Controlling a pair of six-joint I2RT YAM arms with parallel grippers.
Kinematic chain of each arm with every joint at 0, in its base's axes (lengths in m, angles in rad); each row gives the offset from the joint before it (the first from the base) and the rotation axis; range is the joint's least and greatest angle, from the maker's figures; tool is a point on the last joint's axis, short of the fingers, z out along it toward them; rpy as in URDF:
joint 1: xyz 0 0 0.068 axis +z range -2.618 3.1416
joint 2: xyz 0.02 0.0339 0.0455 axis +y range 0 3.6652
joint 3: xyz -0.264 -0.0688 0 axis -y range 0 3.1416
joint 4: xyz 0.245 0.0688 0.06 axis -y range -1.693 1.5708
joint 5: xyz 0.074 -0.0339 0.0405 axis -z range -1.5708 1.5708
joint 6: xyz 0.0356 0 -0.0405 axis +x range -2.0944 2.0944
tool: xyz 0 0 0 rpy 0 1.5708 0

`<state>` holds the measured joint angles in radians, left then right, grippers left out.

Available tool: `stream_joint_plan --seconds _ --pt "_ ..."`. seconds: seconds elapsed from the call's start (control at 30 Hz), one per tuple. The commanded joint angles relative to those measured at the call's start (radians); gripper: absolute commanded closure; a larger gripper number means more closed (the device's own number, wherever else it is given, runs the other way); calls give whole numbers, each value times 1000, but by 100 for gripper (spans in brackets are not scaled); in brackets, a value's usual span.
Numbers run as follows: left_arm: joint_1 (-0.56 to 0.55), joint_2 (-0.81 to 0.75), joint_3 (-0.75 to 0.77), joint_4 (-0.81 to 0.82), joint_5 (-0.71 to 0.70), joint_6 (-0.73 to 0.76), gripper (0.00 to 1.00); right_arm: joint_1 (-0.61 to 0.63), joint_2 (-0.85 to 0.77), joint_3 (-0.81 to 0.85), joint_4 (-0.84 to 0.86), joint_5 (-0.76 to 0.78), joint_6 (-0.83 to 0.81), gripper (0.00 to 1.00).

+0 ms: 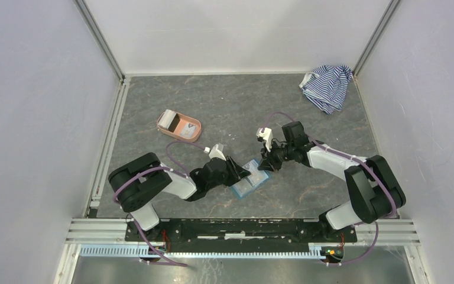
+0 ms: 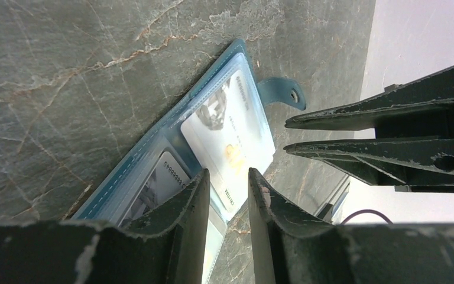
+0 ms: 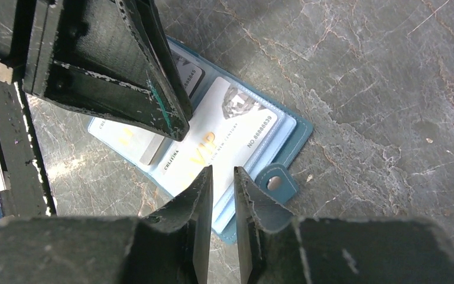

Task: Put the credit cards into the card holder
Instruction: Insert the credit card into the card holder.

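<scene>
Lying on marbled table (image 1: 230,100), card holder (image 1: 246,188), white walls (image 1: 236,29)

The table (image 1: 230,100) is dark grey, marbled with pale and rusty veins. The wallet (image 3: 300,129) is teal-blue with lighter blue stitching. The card (image 3: 230,124) lying in it is whitish with gold lettering, and a second card (image 2: 161,184) is greyish. The left claw (image 2: 227,177) and the right claw (image 3: 220,173) are black with pale scuffs. The tray (image 1: 197,128) is salmon-pink, the cloth (image 1: 327,86) is blue-and-white striped, and the cables (image 1: 183,142) are purple.
</scene>
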<state>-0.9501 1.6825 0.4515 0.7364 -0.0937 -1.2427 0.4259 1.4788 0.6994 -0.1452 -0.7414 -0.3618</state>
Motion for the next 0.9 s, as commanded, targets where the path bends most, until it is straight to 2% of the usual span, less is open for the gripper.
stream_joint_plan --seconds 0.0,0.63,0.77,0.87 --pt "7 -43 -18 12 0 90 62 -14 17 40 7 -44 12 75" --pt "11 -199 -73 7 -23 180 60 -34 44 20 43 -213 71 72" --pt "14 -295 -117 -13 -78 215 59 -36 59 19 51 -196 95 70" --pt "16 -399 -159 -64 -146 244 53 -35 64 18 57 -172 112 67"
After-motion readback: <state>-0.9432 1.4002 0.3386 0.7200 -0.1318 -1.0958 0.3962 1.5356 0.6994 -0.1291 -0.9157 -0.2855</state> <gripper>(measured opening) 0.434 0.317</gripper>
